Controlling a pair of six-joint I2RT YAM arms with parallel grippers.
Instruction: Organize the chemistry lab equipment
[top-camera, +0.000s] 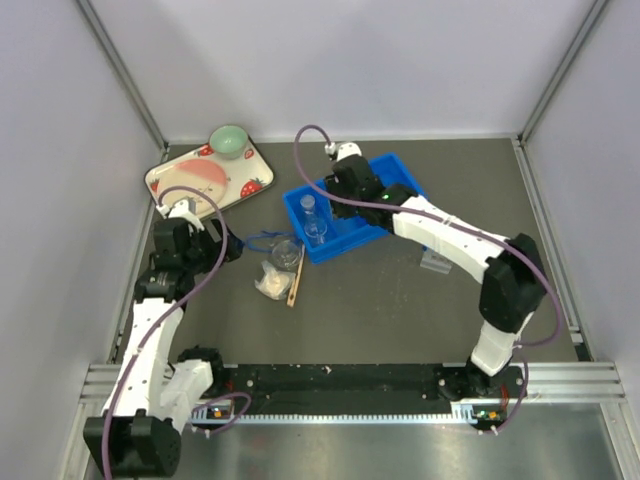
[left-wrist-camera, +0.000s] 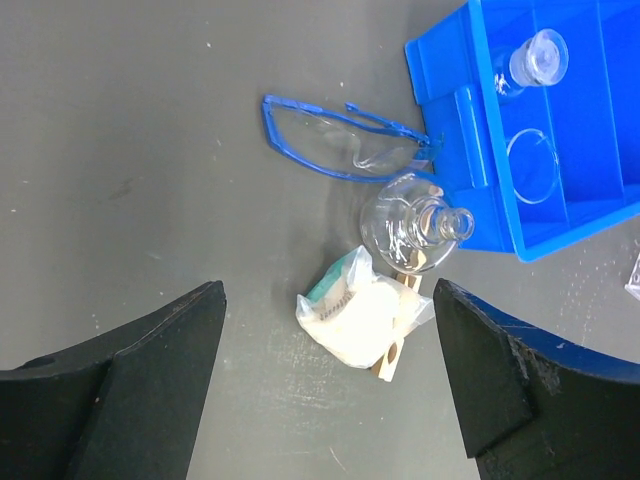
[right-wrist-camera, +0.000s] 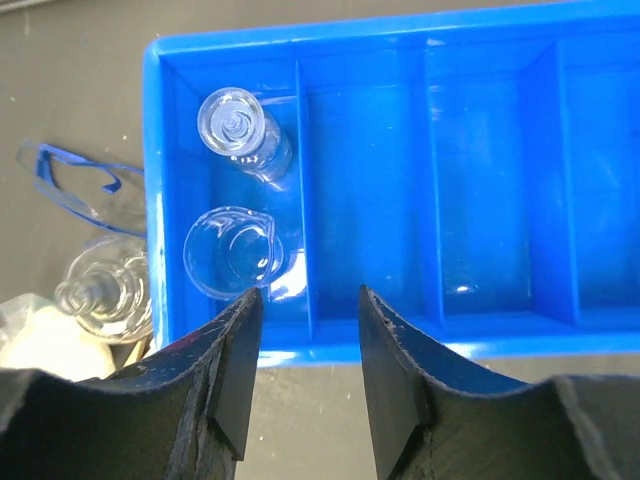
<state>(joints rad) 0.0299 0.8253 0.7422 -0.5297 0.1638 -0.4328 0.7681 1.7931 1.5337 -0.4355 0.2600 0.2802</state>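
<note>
A blue divided bin (top-camera: 390, 168) holds a glass bottle (right-wrist-camera: 242, 130) and a small glass beaker (right-wrist-camera: 232, 254) in its left compartment. My right gripper (right-wrist-camera: 306, 320) is open and empty above the bin's near wall, next to the beaker. On the table left of the bin lie blue safety glasses (left-wrist-camera: 340, 145), a round glass flask (left-wrist-camera: 410, 225), a plastic bag of white material (left-wrist-camera: 360, 315) and a wooden clip (left-wrist-camera: 392, 358). My left gripper (left-wrist-camera: 325, 385) is open and empty above the table, near the bag.
A patterned tray (top-camera: 178, 178) with a green bowl (top-camera: 229, 140) sits at the back left. A small clear item (top-camera: 436, 262) lies right of the bin. Grey walls enclose the table.
</note>
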